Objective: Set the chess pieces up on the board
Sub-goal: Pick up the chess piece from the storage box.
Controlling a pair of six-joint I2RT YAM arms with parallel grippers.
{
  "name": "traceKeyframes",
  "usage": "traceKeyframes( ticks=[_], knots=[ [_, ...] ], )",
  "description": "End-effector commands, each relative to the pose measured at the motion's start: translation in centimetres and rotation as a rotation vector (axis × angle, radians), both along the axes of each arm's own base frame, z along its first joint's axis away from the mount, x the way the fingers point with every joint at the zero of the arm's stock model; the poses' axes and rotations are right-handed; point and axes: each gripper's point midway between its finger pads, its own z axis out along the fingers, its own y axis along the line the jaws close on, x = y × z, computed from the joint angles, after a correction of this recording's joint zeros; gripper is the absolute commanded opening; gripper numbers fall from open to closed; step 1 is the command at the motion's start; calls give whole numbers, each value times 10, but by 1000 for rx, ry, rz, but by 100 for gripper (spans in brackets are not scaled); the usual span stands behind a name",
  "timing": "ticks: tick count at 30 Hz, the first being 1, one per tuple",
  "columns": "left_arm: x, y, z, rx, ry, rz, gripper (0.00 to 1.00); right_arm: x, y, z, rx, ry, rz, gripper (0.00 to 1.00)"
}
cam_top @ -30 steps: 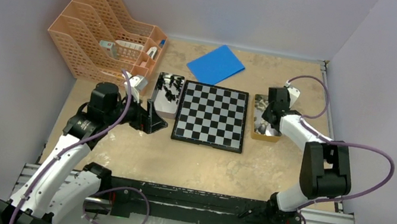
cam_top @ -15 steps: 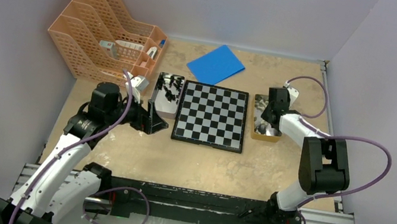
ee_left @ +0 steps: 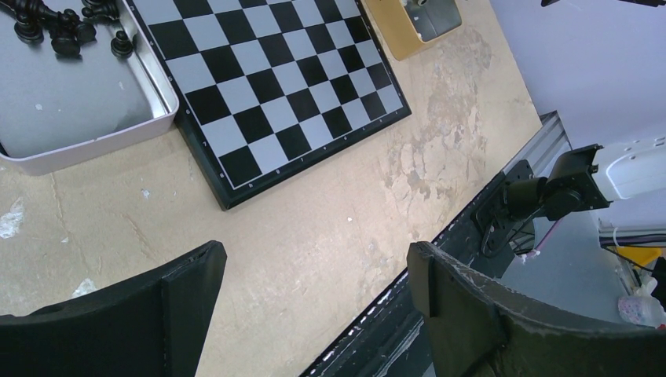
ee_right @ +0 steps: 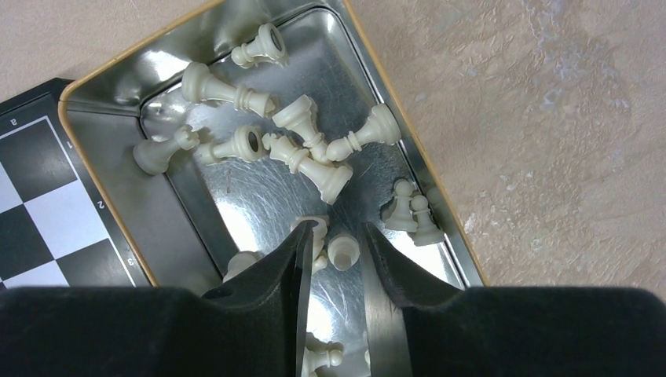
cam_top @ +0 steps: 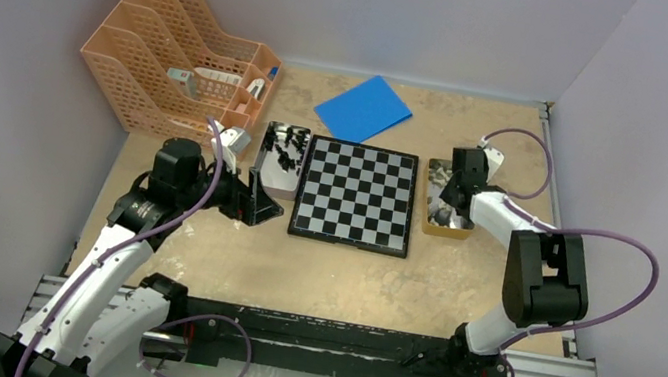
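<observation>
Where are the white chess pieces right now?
The white chess pieces lie jumbled in the gold-rimmed metal tin just right of the board in the top view, directly under the right gripper.

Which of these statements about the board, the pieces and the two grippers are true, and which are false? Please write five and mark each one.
1. The board carries no pieces yet. True.
2. The white pieces lie jumbled in a metal tin. True.
3. The black pieces share that tin with the white ones. False: they are in a separate tray on the other side of the board.
4. The left gripper holds a black piece. False: it is open and empty.
5. The right gripper is over the tin. True.
</observation>
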Motion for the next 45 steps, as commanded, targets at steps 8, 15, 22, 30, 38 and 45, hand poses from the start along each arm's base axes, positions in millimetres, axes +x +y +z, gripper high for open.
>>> traceKeyframes(
  ticks=[8,15,22,30,38,45],
  knots=[
    [2,-3,7,-21,-25,-3,86,1,-3,-6,-12,1,-3,30],
    [2,-3,6,-19,-22,-2,86,0,-1,-10,-1,8,-1,29],
    [2,-1,7,-15,-29,7,86,0,0,-9,4,5,4,26],
    [3,-1,5,-13,-20,8,86,-2,1,-6,12,2,4,26],
    [4,-1,5,-10,-20,13,86,0,-5,1,-21,-19,-9,17],
    [6,-2,-1,-4,6,11,86,1,-6,19,-20,-52,-16,13]
  ],
)
